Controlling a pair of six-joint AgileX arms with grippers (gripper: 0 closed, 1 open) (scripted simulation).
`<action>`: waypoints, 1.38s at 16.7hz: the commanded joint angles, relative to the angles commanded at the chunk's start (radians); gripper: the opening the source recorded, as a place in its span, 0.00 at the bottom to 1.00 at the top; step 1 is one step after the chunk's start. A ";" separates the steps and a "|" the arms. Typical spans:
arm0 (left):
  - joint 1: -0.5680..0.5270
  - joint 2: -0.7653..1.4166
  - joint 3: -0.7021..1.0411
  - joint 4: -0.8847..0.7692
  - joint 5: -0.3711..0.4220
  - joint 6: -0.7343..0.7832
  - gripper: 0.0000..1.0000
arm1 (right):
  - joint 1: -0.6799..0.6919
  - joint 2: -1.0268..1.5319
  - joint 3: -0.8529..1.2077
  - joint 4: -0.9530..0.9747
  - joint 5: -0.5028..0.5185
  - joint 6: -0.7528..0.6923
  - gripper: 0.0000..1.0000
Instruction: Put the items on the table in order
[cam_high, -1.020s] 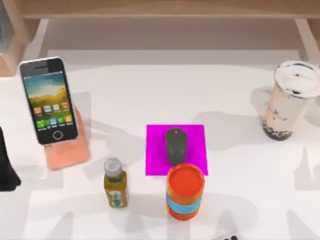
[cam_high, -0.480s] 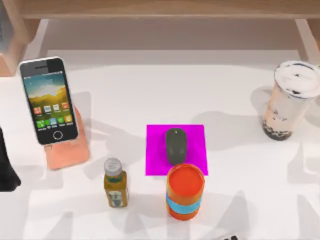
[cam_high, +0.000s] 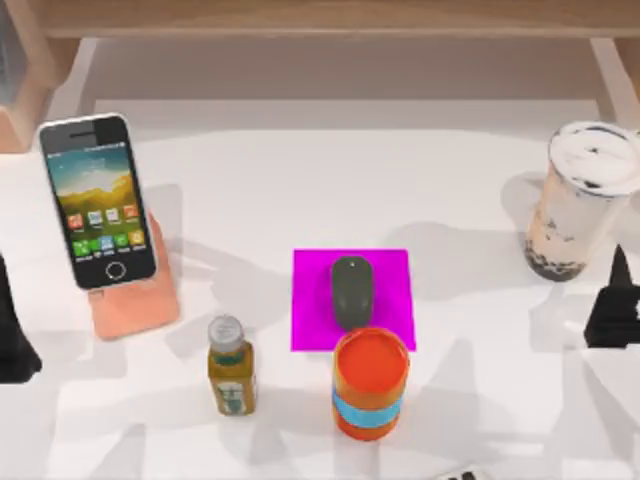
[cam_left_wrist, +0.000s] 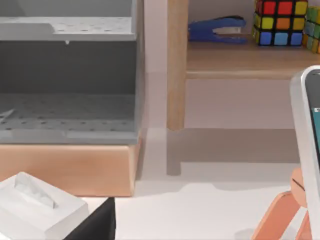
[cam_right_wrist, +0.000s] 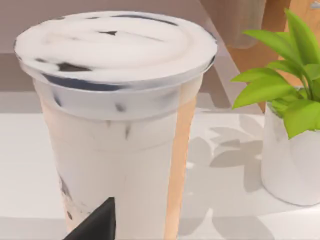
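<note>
The smartphone (cam_high: 98, 200) leans on an orange stand (cam_high: 135, 300) at the table's left, its silver edge (cam_left_wrist: 306, 145) showing in the left wrist view. A dark grey mouse (cam_high: 351, 290) lies on the magenta pad (cam_high: 390, 270) at the middle. The milk-tea cup (cam_high: 580, 200) stands upright at the far right and looms close in the right wrist view (cam_right_wrist: 120, 135). My right gripper (cam_high: 612, 312) hovers just in front of the cup, apart from it. My left gripper (cam_high: 12, 335) sits parked at the left edge.
A small juice bottle (cam_high: 230, 365) and an orange can (cam_high: 370, 383) stand in front of the pad. A wooden shelf (cam_high: 320, 20) runs along the back, holding a stapler (cam_left_wrist: 217, 29) and a colour cube (cam_left_wrist: 280, 20). A tissue box (cam_left_wrist: 35, 205) and a potted plant (cam_right_wrist: 292, 150) flank the table.
My right gripper has come into the top view from the right edge, stopping just in front of the milk-tea cup. The items have not moved.
</note>
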 joint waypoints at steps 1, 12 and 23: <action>0.000 0.000 0.000 0.000 0.000 0.000 1.00 | 0.016 0.106 0.024 0.075 0.008 0.000 1.00; 0.000 0.000 0.000 0.000 0.000 0.000 1.00 | 0.035 0.663 0.278 0.444 0.007 -0.009 1.00; 0.000 0.000 0.000 0.000 0.000 0.000 1.00 | -0.014 0.706 0.384 0.385 -0.042 -0.015 1.00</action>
